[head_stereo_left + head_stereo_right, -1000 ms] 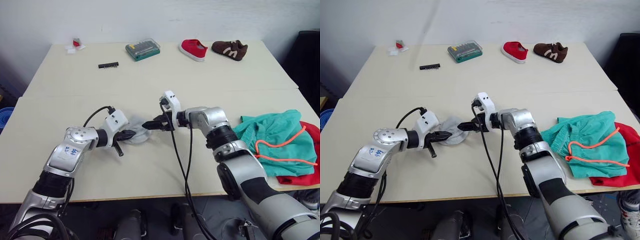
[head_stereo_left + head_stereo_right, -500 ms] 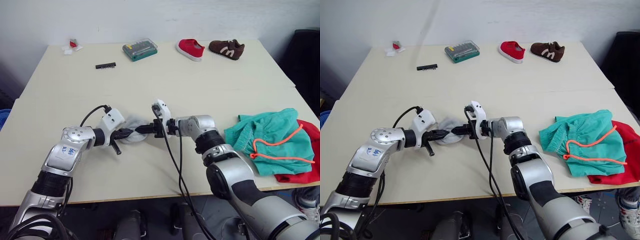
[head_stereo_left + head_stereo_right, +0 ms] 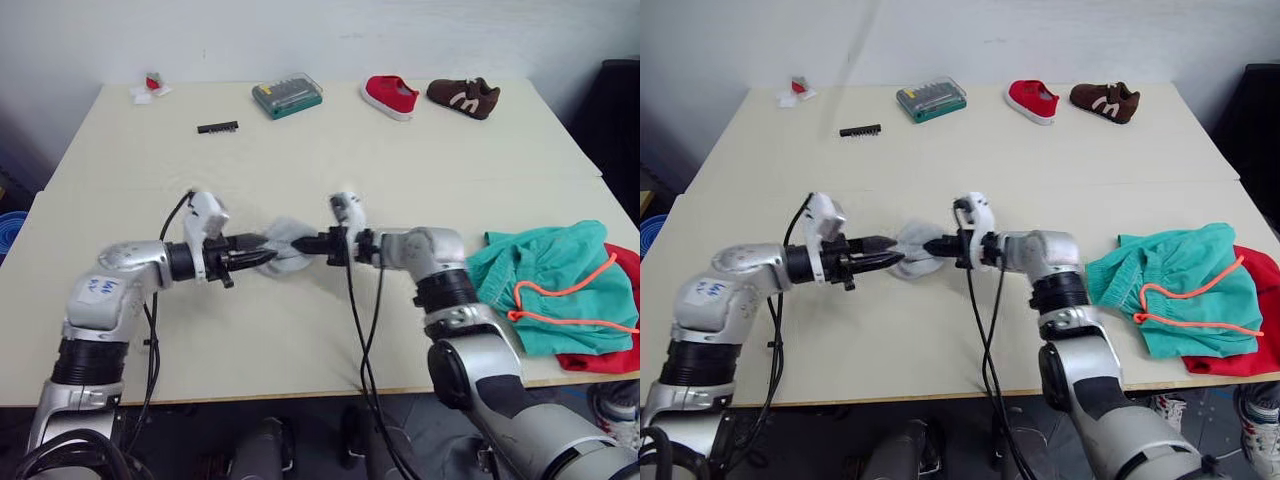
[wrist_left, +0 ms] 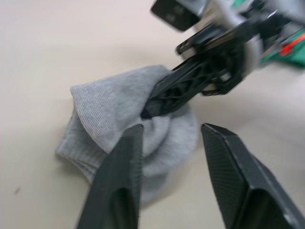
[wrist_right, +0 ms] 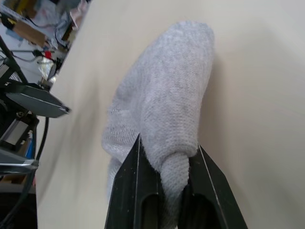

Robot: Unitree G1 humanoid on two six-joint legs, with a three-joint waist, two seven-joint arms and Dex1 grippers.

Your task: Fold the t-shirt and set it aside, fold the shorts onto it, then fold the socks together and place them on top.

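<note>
Pinching the grey socks (image 3: 915, 245) at bench (image 3: 940, 330) centre: right claw (image 5: 164, 186) clamped on a fold, left claw (image 4: 171, 157) apart, straddling them from nine o'clock, likely to set them on the shorts.

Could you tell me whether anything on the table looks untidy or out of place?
The shorts lie crumpled over the t-shirt at the table's right edge, neither neatly folded. The socks sit bunched mid-table between both grippers.
</note>
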